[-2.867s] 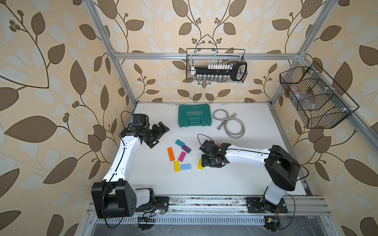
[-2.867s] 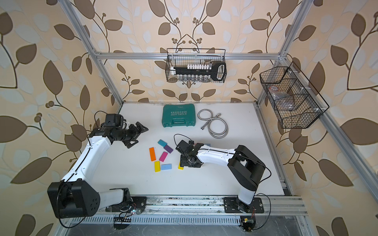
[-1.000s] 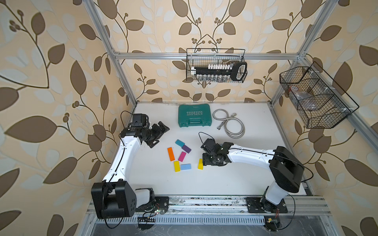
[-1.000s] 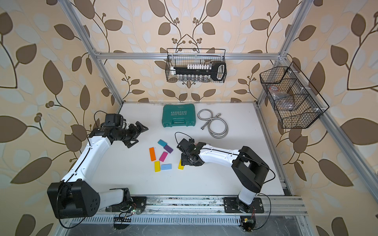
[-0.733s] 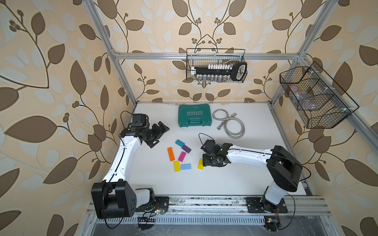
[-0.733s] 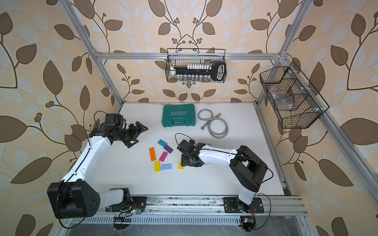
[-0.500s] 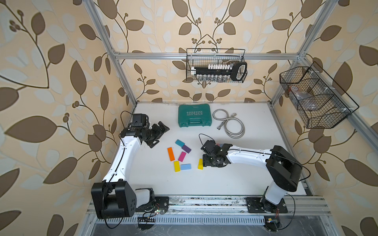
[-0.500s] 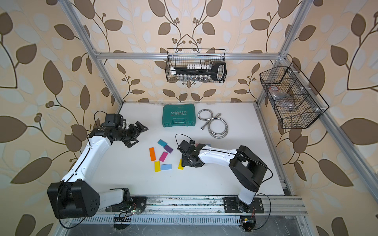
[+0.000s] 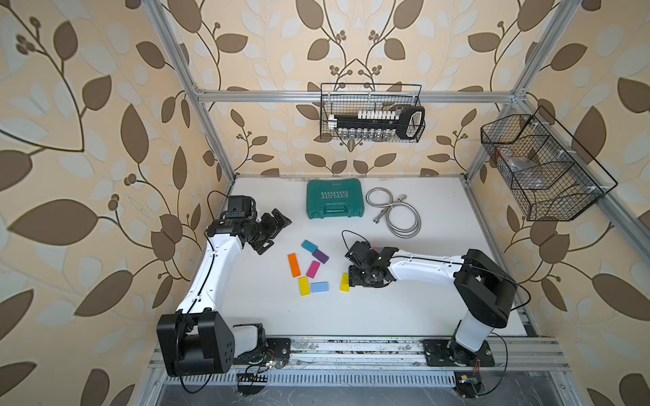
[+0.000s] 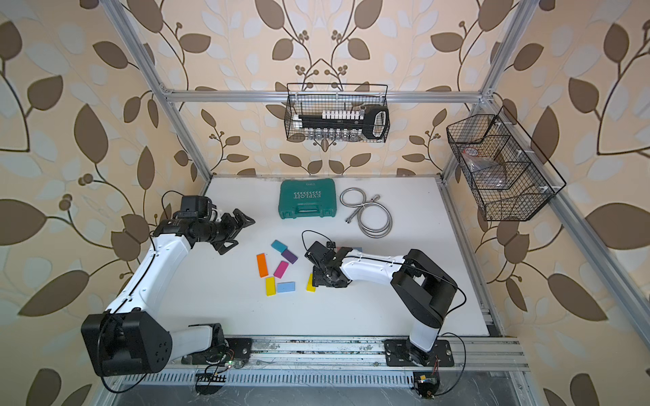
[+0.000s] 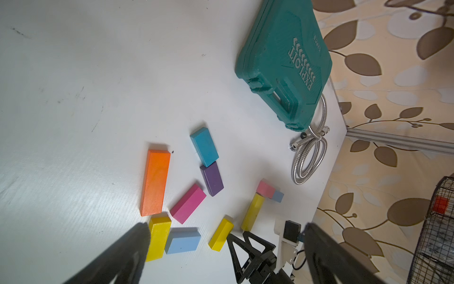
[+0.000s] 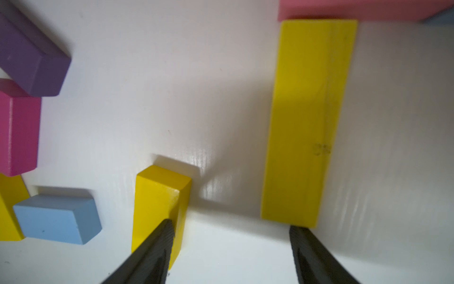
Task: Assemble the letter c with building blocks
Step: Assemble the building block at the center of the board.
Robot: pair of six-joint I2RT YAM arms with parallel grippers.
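Note:
Several building blocks lie mid-table: teal (image 9: 309,246), purple (image 9: 320,256), orange (image 9: 293,264), magenta (image 9: 313,269), yellow (image 9: 304,285), light blue (image 9: 319,287). A small yellow block (image 12: 159,201) stands on edge apart from them, also in a top view (image 9: 345,282). My right gripper (image 12: 231,241) is open, low over the table, one finger lying against that small block and nothing between the jaws. Ahead of it a long yellow block (image 12: 309,118) lies flat, its far end touching a pink block (image 12: 356,9). My left gripper (image 9: 278,233) hovers open and empty at the left.
A green tool case (image 9: 334,198) and a coiled metal hose (image 9: 397,214) lie at the back of the table. Wire baskets hang on the back wall (image 9: 373,112) and on the right wall (image 9: 541,168). In both top views the right arm covers the long yellow block.
The right arm's elbow has shifted slightly while its open gripper stays beside the small yellow block. The blocks and the left arm have not moved.

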